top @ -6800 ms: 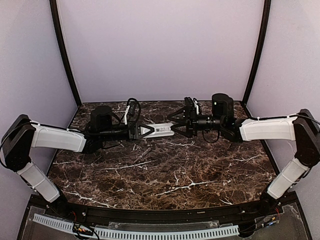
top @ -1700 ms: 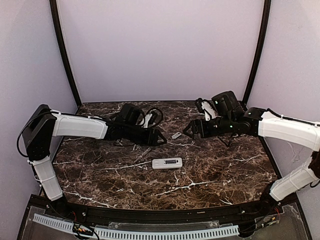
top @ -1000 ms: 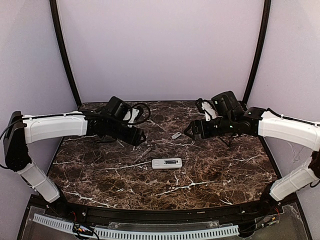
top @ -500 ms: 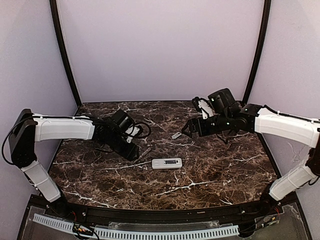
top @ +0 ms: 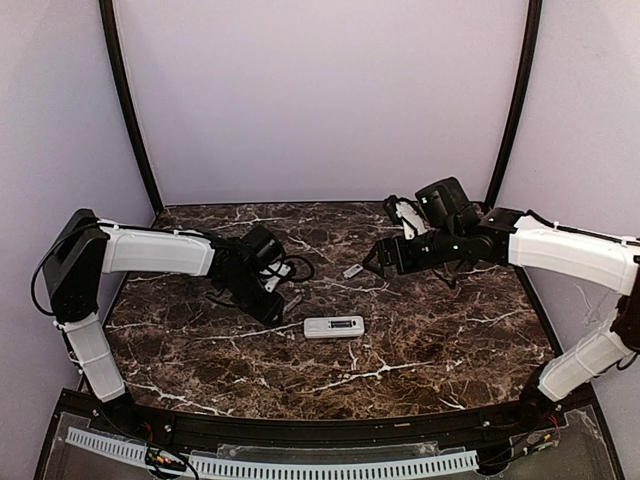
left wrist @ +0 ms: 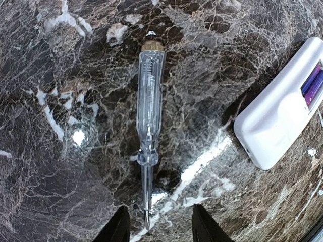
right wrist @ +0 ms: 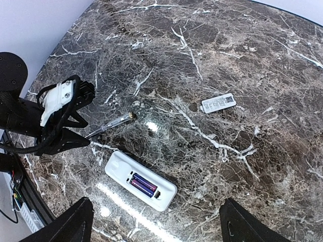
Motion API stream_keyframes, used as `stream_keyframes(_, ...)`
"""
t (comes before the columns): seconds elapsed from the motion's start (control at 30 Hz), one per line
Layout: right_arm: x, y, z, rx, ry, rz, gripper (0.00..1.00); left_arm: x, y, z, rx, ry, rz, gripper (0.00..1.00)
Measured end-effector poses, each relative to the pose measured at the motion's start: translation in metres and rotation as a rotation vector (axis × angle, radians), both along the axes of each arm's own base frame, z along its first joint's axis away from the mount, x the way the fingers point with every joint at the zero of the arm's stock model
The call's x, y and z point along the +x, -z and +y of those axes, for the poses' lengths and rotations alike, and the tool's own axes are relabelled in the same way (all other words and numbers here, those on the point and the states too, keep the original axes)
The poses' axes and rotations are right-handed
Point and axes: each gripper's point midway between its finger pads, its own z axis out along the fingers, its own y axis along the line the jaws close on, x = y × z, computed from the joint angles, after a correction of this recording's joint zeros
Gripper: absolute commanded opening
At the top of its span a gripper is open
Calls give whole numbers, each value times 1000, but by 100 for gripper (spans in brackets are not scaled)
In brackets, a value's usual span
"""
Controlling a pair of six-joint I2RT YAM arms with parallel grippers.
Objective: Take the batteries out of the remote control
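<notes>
Starting nearest the arm bases: remote control (top: 334, 326) lies flat on the dark marbled surface (top: 420, 350), roughly centre, long axis left-right in the top view. It is back side up with the recess open. Two batteries (right wrist: 144, 185) sit inside side by side; they look purple in both wrist views. No hand touches the remote.

Just behind and left of it: left hand (left wrist: 160, 218), low over the surface and pointing down. A clear-handled screwdriver (left wrist: 150, 108) with a brass-coloured cap lies flat here, near the remote's left end but apart from it. Its metal tip reaches in between the left hand's fingers (left wrist: 120, 227). The fingers are spread, with a gap on both sides of the tip, so this hand is released and clamps nothing. Can't tell whether the fingers touch the surface.

Further back, right of centre: a small flat pale-grey cover piece (right wrist: 218, 103) lies on the surface, label side up, well apart from the remote.

Just beside the cover in the top view: right hand (top: 374, 263), raised above the surface and angled down toward the middle. Its fingers stand wide at the two bottom corners of the right wrist view. Nothing is between them, so this hand is released and empty.

Right wrist view takes in the remote, screwdriver, cover and left hand together.
</notes>
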Motion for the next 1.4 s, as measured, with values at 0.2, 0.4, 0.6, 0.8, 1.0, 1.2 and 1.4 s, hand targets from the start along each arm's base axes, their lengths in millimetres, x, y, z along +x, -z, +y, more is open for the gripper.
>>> stream_keyframes(0.2,0,3,1,-3,-3,8,86,1,8,0,25,9,11,32)
stream_keyframes(0.4,0,3,1,-2,-1,11,86,-1,18,1,60,14,26,25)
stream_keyframes(0.6,0,3,1,-2,-1,11,86,-2,23,0,80,20,32,14)
stream_keyframes(0.8,0,3,1,-2,-1,11,86,-1,24,0,93,20,30,1)
stream_keyframes(1.0,0,3,1,0,1,14,86,0,24,1,117,26,7,0)
stream_keyframes(1.2,-2,3,2,10,1,26,87,-1,13,-5,110,59,-36,0)
stream_keyframes(1.4,-10,2,9,53,-31,71,87,2,-44,-30,-21,121,-193,0)
